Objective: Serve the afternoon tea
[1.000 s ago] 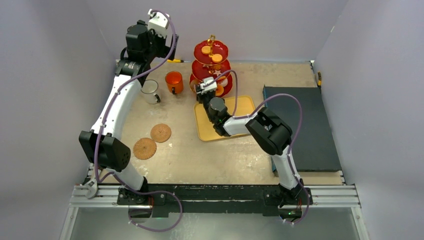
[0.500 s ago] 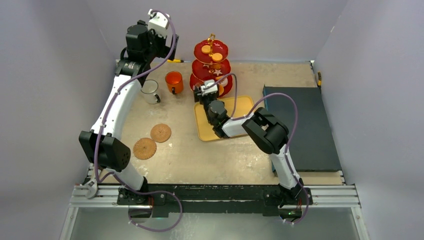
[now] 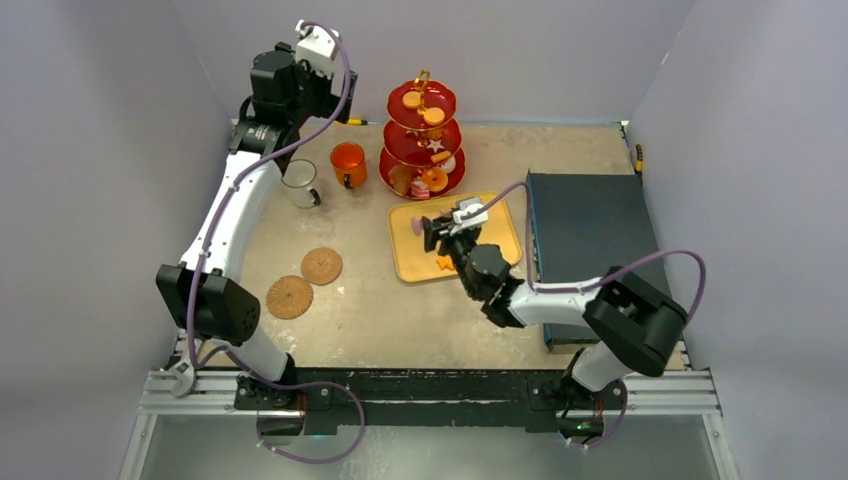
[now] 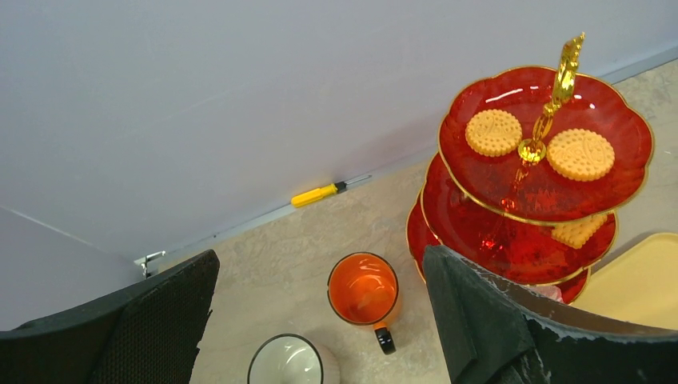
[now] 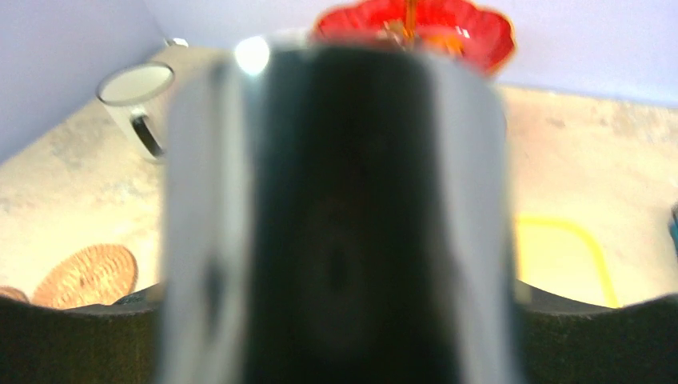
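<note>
The red three-tier stand (image 3: pixel 423 140) stands at the back with two round biscuits (image 4: pixel 493 132) on its top tier and several pastries on the lower tiers. The orange mug (image 3: pixel 347 162) and the white mug (image 3: pixel 299 183) stand left of it. Two brown coasters (image 3: pixel 321 265) lie nearer on the left. My left gripper (image 4: pixel 320 320) is open and empty, high above the orange mug (image 4: pixel 363 288). My right gripper (image 3: pixel 430 228) hovers over the yellow tray (image 3: pixel 500 215), beside a pale round pastry (image 3: pixel 416 226) and an orange star (image 3: pixel 443 263). A blurred dark shape blocks the right wrist view.
A dark blue block (image 3: pixel 590 250) lies along the right side of the table. A yellow screwdriver (image 4: pixel 320 193) lies by the back wall. Grey walls close in the table on three sides.
My right gripper has pulled back from the stand's bottom tier to above the yellow tray, and its arm has swung to the right. The left arm has not moved.
</note>
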Controlling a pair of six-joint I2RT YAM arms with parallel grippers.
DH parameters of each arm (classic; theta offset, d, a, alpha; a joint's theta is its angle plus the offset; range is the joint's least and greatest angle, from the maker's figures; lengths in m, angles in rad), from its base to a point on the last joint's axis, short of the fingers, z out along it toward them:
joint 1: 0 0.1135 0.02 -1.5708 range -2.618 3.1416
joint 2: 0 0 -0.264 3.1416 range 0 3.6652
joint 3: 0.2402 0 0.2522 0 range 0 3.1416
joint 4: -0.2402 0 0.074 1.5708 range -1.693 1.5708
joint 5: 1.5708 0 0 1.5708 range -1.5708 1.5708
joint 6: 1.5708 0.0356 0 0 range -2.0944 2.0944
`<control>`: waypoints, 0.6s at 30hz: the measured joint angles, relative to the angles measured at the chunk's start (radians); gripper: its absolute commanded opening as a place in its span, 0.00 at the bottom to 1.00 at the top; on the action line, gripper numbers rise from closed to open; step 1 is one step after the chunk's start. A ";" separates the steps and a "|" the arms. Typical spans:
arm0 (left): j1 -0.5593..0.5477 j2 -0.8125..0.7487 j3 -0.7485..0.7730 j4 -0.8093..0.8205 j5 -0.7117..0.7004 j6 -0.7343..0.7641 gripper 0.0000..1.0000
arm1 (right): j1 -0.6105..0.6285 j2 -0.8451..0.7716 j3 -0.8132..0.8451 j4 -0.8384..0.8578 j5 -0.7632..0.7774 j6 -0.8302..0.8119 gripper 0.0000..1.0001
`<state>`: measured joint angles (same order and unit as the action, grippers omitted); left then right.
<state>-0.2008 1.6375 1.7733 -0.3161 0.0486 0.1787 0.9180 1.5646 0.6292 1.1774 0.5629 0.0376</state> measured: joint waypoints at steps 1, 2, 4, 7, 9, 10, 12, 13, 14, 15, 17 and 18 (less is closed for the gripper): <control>0.000 -0.004 -0.003 -0.002 0.000 -0.001 0.99 | 0.002 -0.033 -0.033 -0.031 0.006 0.018 0.68; 0.000 -0.008 -0.004 -0.007 0.000 -0.002 0.99 | 0.002 -0.062 -0.063 -0.065 0.016 0.035 0.68; 0.000 -0.014 -0.004 -0.010 0.000 -0.003 0.99 | 0.005 -0.108 -0.103 -0.141 0.029 0.063 0.69; 0.000 -0.023 -0.004 -0.014 0.000 -0.003 0.99 | 0.006 -0.165 -0.130 -0.248 0.047 0.100 0.70; 0.000 -0.027 -0.004 -0.015 0.000 -0.003 0.99 | 0.007 -0.187 -0.131 -0.293 0.050 0.114 0.70; 0.000 -0.028 -0.004 -0.015 0.000 -0.004 0.99 | 0.007 -0.196 -0.131 -0.310 0.050 0.121 0.70; 0.000 -0.029 -0.004 -0.015 0.000 -0.004 0.99 | 0.007 -0.204 -0.131 -0.336 0.052 0.133 0.71; 0.000 -0.029 -0.004 -0.015 0.000 -0.004 1.00 | 0.007 -0.204 -0.131 -0.344 0.053 0.137 0.71; 0.000 -0.029 -0.004 -0.015 0.000 -0.004 0.99 | 0.007 -0.203 -0.131 -0.356 0.053 0.142 0.71; 0.001 -0.029 -0.004 -0.015 0.000 -0.005 0.99 | 0.007 -0.202 -0.131 -0.365 0.053 0.145 0.71; 0.002 -0.029 -0.004 -0.016 0.000 -0.005 0.99 | 0.007 -0.195 -0.132 -0.374 0.052 0.154 0.70; 0.002 -0.029 -0.004 -0.016 0.000 -0.005 0.99 | 0.007 -0.190 -0.134 -0.376 0.053 0.158 0.70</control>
<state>-0.1986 1.6089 1.7691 -0.3317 0.0490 0.1741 0.9249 1.3750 0.4953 0.8017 0.6155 0.1959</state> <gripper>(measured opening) 0.993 0.704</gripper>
